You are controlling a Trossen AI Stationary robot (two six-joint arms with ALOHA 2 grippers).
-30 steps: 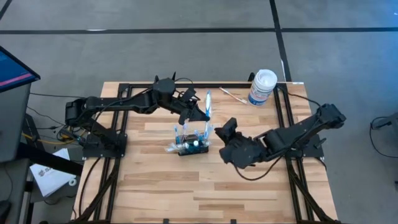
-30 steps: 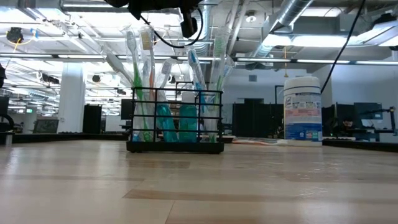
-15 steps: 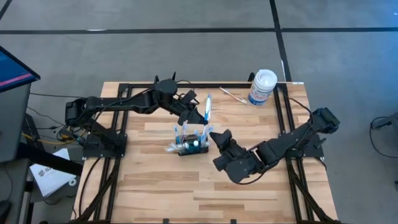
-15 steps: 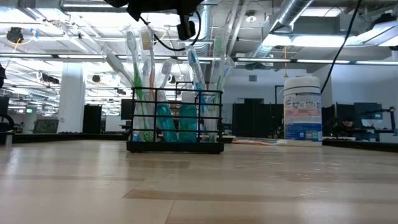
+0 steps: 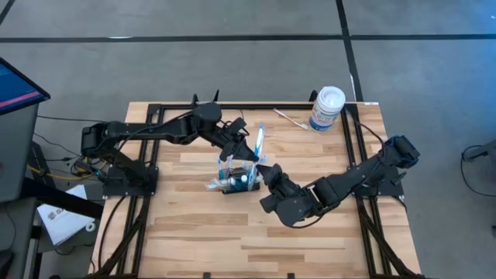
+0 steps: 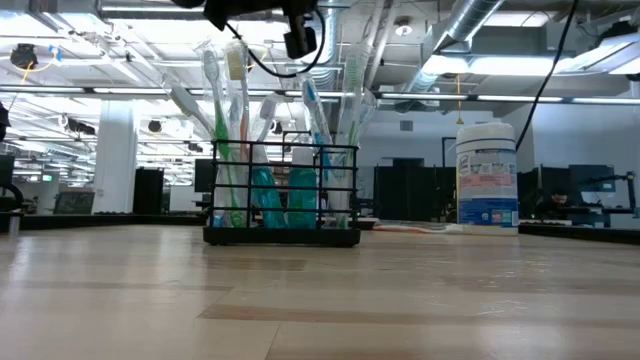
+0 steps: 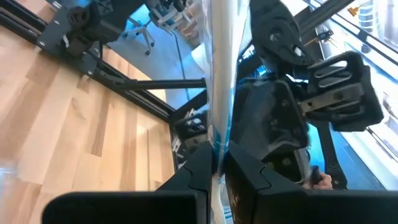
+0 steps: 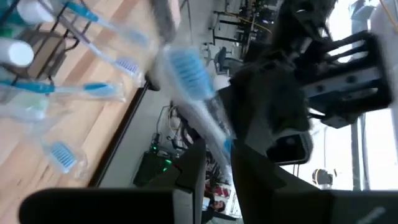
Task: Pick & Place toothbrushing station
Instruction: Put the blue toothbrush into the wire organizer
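With both tools crowding the holder (image 5: 237, 179) at table (image 5: 194, 232) centre, collision is the main risk: the left tool (image 5: 252, 150) is pinched shut on a blue-white brush (image 5: 259, 139) just above the holder, and the right tool (image 5: 267, 172), slightly parted around another brush in its wrist view, sits at the holder's right edge. Any further closing-in could knock tool against tool. Snagging the upright brushes (image 6: 240, 110) could tip the light mesh holder or drag it off its spot.

A lab or industrial workspace: exposed ceiling ducts (image 6: 470, 40) and strip lights (image 6: 500, 97), a grey concrete floor (image 5: 232, 70), and a wooden table (image 5: 201, 225) on black framing
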